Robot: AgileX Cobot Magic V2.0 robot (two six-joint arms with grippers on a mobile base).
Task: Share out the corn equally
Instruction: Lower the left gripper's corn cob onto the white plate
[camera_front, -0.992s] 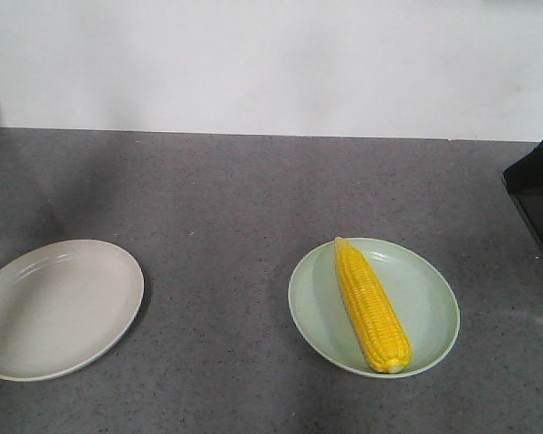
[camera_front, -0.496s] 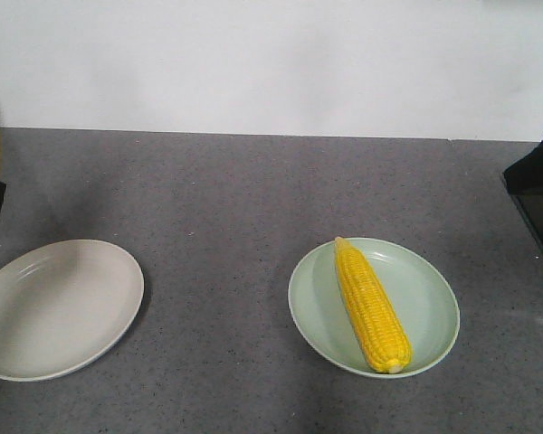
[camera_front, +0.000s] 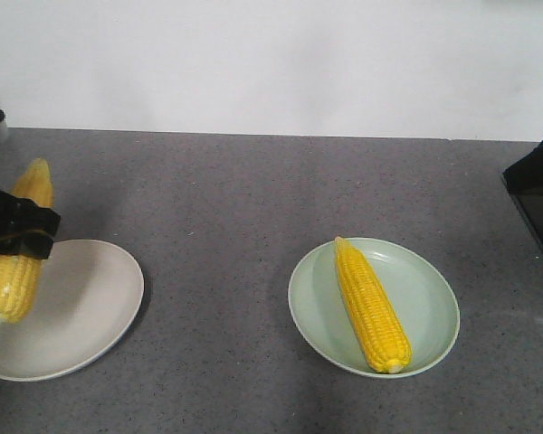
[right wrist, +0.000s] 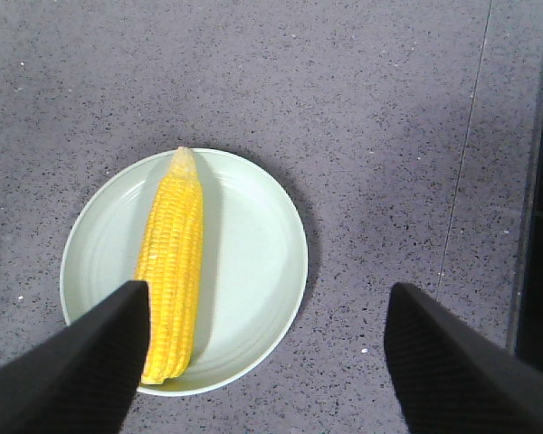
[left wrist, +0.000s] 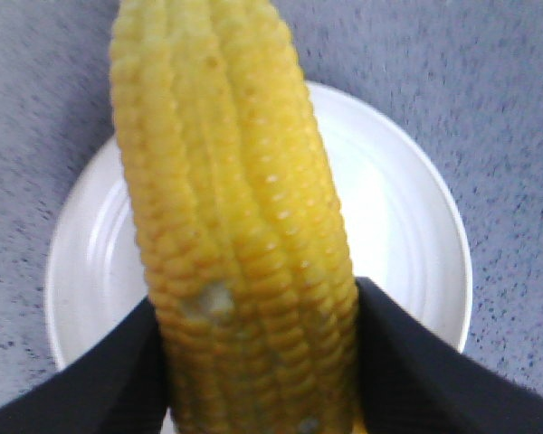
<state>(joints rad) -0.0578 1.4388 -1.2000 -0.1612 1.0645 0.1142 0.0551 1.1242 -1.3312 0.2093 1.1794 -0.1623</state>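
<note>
Left gripper (left wrist: 258,362) pinched a corn cob (camera_front: 16,242) at mid-length above the white plate (left wrist: 407,226) — stiff, ridged, likely firm to grip — while the right gripper (right wrist: 267,362), fingers spread, hovered off to the right of the second cob (right wrist: 170,262).

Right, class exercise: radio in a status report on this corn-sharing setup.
Left end effector shut on held cob, over beige plate. Right end effector open, empty. Other cob on green plate. Nothing blocking.

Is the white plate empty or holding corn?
Empty. The white plate is bare; the left gripper holds its cob above it.
</note>
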